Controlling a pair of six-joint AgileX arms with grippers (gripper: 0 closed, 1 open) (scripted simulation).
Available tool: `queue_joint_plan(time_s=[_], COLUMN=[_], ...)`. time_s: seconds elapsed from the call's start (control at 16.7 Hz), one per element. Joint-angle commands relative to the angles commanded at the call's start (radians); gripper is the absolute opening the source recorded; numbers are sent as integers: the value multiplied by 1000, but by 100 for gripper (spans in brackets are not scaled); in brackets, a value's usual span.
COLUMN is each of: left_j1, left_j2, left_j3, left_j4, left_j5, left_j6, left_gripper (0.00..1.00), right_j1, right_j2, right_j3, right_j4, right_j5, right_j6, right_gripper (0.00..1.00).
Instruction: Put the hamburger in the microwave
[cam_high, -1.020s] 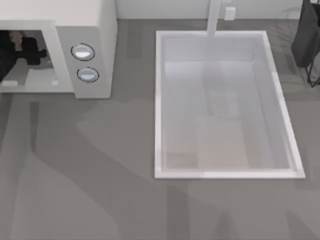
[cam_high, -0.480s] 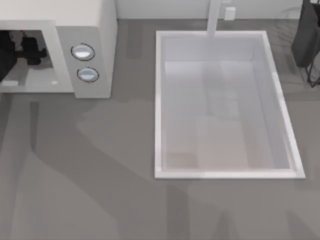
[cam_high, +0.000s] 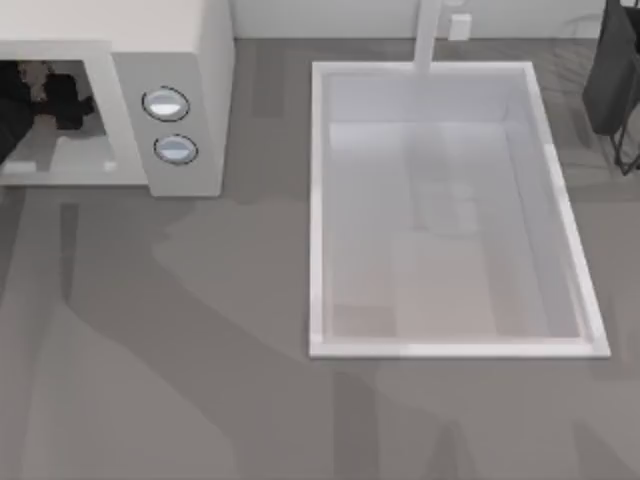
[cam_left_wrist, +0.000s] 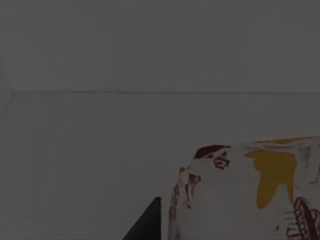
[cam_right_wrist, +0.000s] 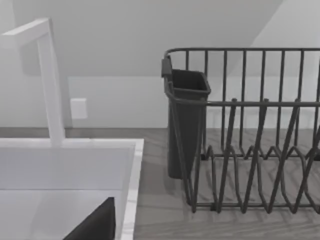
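The microwave (cam_high: 170, 60) stands at the table's back left, its cavity open to the front and two round dials (cam_high: 166, 104) on its side panel. My left gripper (cam_high: 60, 100) is inside the cavity. In the left wrist view the hamburger (cam_left_wrist: 250, 195), wrapped in white paper with yellow patches and dark red marks, sits close against one dark finger (cam_left_wrist: 147, 222), and the gripper looks shut on it. The cavity's dim walls lie behind it. The right arm is parked at the far right; one of its fingers (cam_right_wrist: 95, 225) shows off to the side, with nothing held.
A large white sink basin (cam_high: 450, 340) takes up the middle right of the table, with a white faucet (cam_high: 427, 35) at its back. A dark wire dish rack (cam_right_wrist: 250, 150) with a cutlery cup (cam_right_wrist: 187, 125) stands at the back right. Bare grey counter lies in front of the microwave.
My left gripper has shifted slightly to the left and farther back inside the microwave cavity. Nothing else has moved.
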Motion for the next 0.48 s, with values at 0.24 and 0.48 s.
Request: queue_joint_plan(time_s=[0.24, 0.48], left_j1=[0, 0], left_j2=[0, 0], left_j3=[0, 0], left_j4=[0, 0], left_j5=[0, 0], left_j6=[0, 0], left_gripper=[100, 100], right_j1=[0, 0], right_j2=[0, 0], right_j3=[0, 0], right_j4=[0, 0], right_j5=[0, 0], right_j6=[0, 0], right_gripper=[100, 100])
